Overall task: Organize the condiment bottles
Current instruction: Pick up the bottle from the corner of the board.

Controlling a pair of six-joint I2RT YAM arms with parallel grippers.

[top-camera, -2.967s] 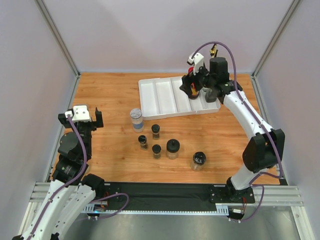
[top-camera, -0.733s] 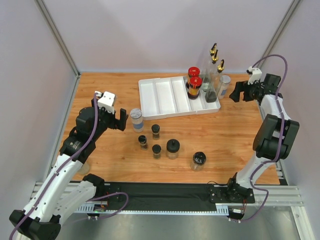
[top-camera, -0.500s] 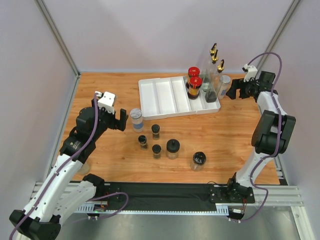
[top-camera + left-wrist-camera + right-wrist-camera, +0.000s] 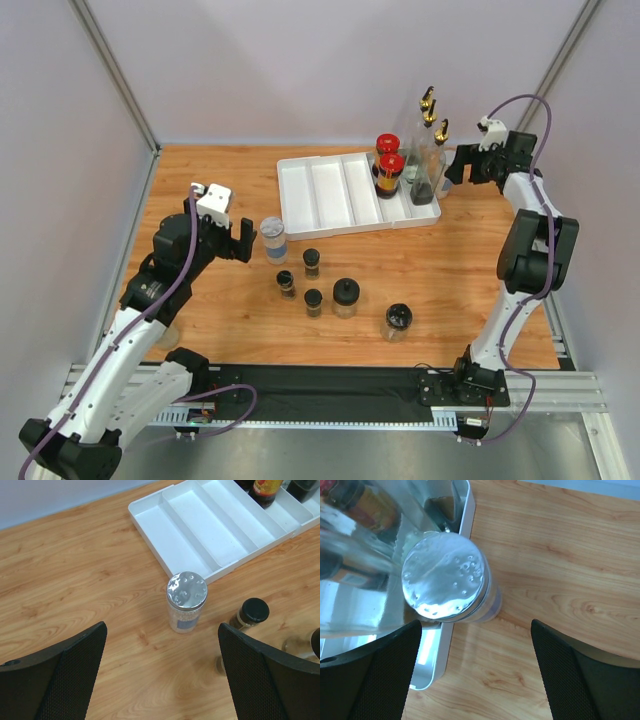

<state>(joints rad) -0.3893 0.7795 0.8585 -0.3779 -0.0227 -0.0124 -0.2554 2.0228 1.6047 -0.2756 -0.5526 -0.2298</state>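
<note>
A white tray (image 4: 325,198) holds two red-capped amber jars (image 4: 390,165) and tall gold-spouted bottles (image 4: 430,135) in its right compartments. A grey-lidded jar (image 4: 445,577) stands on the table against the tray's right edge. My right gripper (image 4: 477,675) is open just short of it, with nothing between the fingers; in the top view this right gripper (image 4: 462,168) is beside the jar. A second grey-lidded jar (image 4: 187,600) stands below the tray, just ahead of my open, empty left gripper (image 4: 162,675), which sits to its left (image 4: 228,245).
Three small black-lidded jars (image 4: 312,262) and two medium ones (image 4: 345,297) stand loose in the middle of the table. The tray's three left compartments (image 4: 210,525) hold nothing. A clear tall bottle (image 4: 350,595) fills the left of the right wrist view.
My right gripper left the red-capped jars in the tray, swung out to the right, and now moves left toward the grey-lidded jar. My left arm reached toward the other grey-lidded jar and has stopped.
</note>
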